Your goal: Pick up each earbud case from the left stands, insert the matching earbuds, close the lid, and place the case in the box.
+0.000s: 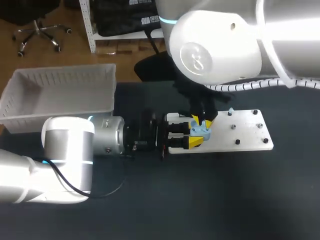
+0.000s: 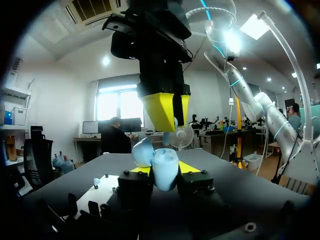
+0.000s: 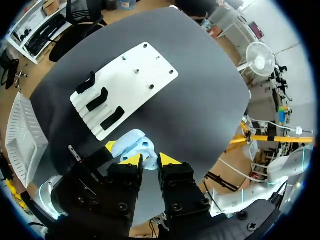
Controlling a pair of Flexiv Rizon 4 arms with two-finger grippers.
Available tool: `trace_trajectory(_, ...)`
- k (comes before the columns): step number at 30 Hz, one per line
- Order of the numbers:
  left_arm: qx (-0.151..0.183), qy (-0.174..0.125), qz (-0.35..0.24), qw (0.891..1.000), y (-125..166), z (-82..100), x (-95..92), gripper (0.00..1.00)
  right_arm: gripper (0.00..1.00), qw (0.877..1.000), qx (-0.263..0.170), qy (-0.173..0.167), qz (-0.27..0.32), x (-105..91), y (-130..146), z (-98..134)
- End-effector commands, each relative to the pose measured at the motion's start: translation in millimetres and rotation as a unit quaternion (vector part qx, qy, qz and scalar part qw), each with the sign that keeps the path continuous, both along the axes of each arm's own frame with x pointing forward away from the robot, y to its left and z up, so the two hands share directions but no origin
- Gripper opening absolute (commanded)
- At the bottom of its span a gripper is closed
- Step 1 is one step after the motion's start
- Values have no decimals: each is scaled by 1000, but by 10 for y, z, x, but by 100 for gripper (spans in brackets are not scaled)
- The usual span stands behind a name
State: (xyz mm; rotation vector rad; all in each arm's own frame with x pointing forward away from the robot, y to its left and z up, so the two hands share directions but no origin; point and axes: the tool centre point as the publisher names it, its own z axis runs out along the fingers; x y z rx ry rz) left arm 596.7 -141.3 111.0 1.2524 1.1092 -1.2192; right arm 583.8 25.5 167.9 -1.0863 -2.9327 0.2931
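The dark desk [image 1: 225, 200] carries a white box [image 1: 107, 90] at its far left corner and a white board [image 1: 245, 135] right of the middle, nearer the far edge. Three black stands [image 3: 100, 100] sit at the board's left end and small pegs [image 1: 233, 127] dot the remainder. The left arm [image 1: 70, 145] comes in along the near left of the desk, and its jaws are clamped on the pale blue earbud case [image 1: 201, 131], lid open, held over the board's left end. The right arm [image 1: 215, 45] comes down from the far side to just above the case; I cannot tell whether its jaws are apart or together. A broad stretch of dark surface lies between the board and the near edge.
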Motion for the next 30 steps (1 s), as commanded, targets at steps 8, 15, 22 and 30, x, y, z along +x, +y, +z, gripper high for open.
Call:
trace_trajectory(8, -2, -2, 3, 1000, 1, -10, -15, 0, 0, 1000, 1, 5, -1, 43, 38, -17)
trace_trajectory(15, -2, -2, 3, 1000, 1, -10, -15, 0, 0, 1000, 0, 7, -1, 42, 52, -15)
trace_trajectory(22, -2, -2, 3, 1000, 1, -10, -15, 0, 0, 1000, -1, 11, -2, 38, 47, -53)
trace_trajectory(30, -2, -2, 3, 1000, 1, -10, -15, 0, 0, 1000, -2, 12, -4, 49, 37, -81)
